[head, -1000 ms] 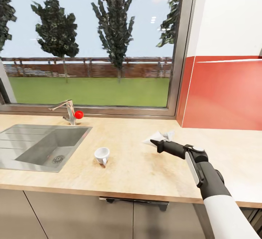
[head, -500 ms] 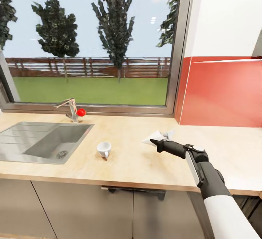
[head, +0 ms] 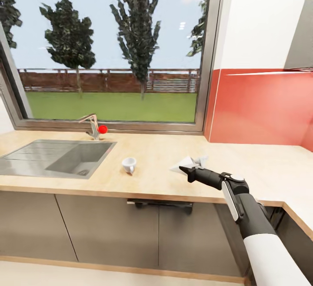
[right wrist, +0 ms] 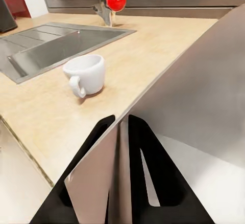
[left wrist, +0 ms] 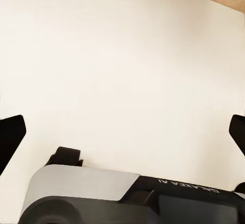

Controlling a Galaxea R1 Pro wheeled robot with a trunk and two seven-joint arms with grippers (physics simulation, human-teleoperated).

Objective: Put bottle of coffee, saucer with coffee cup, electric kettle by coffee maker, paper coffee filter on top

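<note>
Pincer on your right arm (head: 184, 171) is closed on the paper filter (head: 190, 163), its thin white cone pinched flat between the dark fingers (right wrist: 102, 147), held clear above the surface (head: 156, 177), probably so it travels uncreased. Your left pincer (left wrist: 122, 132) stands wide open, holding nothing. White glossy cup (head: 129, 164) sits alone on the pale wood-grain surface, near the steel sink (head: 26, 164). Coffee maker: unsighted.

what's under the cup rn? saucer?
No saucer. The cup stands upright directly on the bare countertop, right of the sink. Its inside is partly visible in both views. The right gripper holds the filter in its jaws, apart from the cup.
</note>
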